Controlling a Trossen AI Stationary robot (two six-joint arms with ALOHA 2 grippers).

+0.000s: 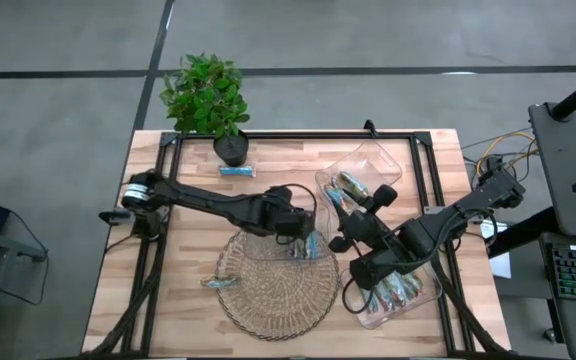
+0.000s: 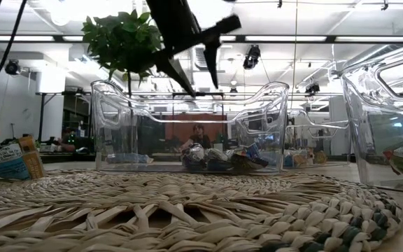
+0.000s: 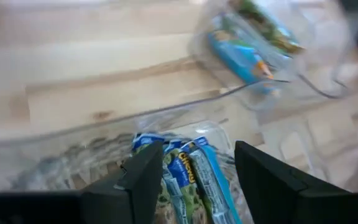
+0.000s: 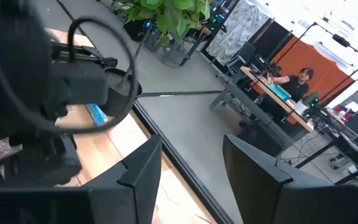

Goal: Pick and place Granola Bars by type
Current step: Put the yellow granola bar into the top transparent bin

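Granola Bars [image 1: 396, 292] fill trays [image 1: 423, 297] on wooden table [image 1: 188, 270].

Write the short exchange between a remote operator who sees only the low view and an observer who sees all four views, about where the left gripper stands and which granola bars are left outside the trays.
Operator: Dark fingers hang above the clear tray. Are they holding a bar?
Observer: No. In the left wrist view the left gripper is open, with blue-and-green granola bars lying in the clear tray beneath it.
Operator: Are any bars outside the trays?
Observer: Yes. From above, one loose bar lies at the left edge of the wicker mat.
Operator: Any others?
Observer: A blue bar lies on the wood beside the potted plant.
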